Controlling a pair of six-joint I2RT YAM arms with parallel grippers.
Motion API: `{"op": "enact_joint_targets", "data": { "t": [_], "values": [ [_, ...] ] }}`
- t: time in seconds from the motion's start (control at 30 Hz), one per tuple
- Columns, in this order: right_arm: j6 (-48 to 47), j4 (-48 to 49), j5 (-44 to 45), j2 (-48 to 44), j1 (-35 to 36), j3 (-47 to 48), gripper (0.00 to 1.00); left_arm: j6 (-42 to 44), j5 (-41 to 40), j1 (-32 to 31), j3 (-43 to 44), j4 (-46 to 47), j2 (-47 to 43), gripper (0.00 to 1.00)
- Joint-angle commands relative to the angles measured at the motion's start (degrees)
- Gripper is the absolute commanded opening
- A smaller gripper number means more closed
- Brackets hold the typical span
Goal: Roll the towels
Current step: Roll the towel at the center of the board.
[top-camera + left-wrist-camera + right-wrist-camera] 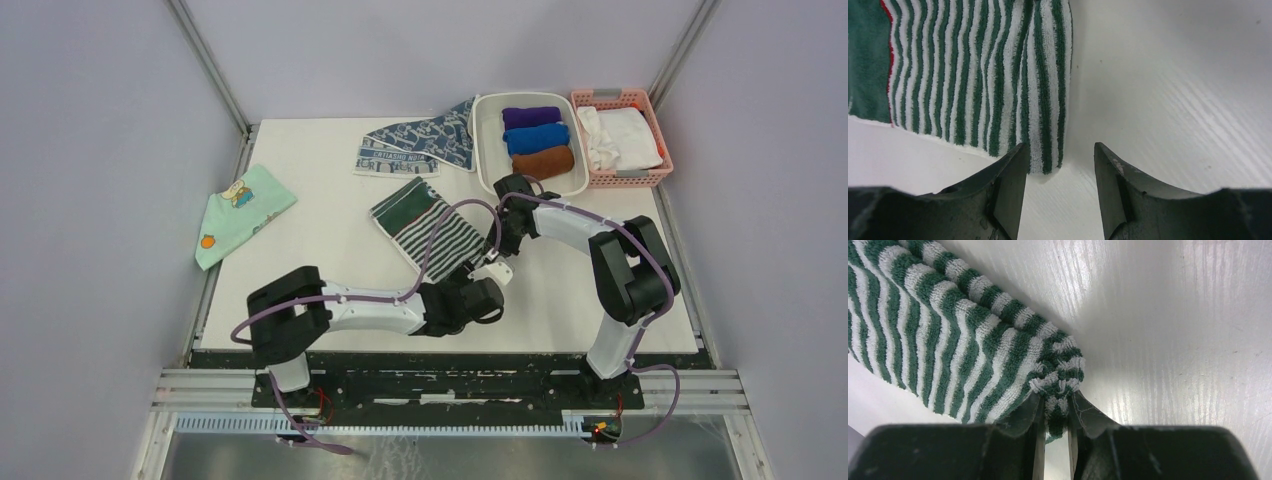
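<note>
The green-and-white striped towel (428,232) lies flat mid-table. It shows in the left wrist view (973,75) and the right wrist view (948,345). My right gripper (1055,412) is shut on its bunched near-right corner, low at the table (497,258). My left gripper (1059,160) is open and empty, its jaws set on either side of the towel's near corner, just short of it (478,292). The blue-grey patterned towel (420,142) with a white lettered band lies flat at the back, untouched.
A white tray (484,150) at the back right holds purple, blue and brown rolls. A pink basket (640,178) with white cloth stands beside it. A mint-green cartoon cloth (238,212) lies at the left edge. Grey walls enclose the table.
</note>
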Motion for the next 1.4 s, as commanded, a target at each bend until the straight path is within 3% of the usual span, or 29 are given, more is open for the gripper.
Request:
{"op": "enact_joint_targets", "data": {
  "t": [0.0,0.5,0.97,1.37],
  "values": [
    [0.29,-1.00,-0.30,0.18,0.22,2.22,0.11,7.33,-9.66,-0.92,3.05,2.53,3.62,0.58],
    [0.93,-0.74,-1.60,0.99,0.18,2.23,0.12,10.10,-7.27,-1.01,3.47,2.44,11.73,0.59],
    [0.63,-0.65,-3.21,0.57,0.09,2.36,0.13,5.23,-3.34,1.28,5.04,-3.41,17.97,0.57],
    [0.54,0.93,-5.43,1.26,-0.72,1.59,0.13,2.18,-8.65,-0.66,17.23,-13.57,13.88,0.61]
  ]
}}
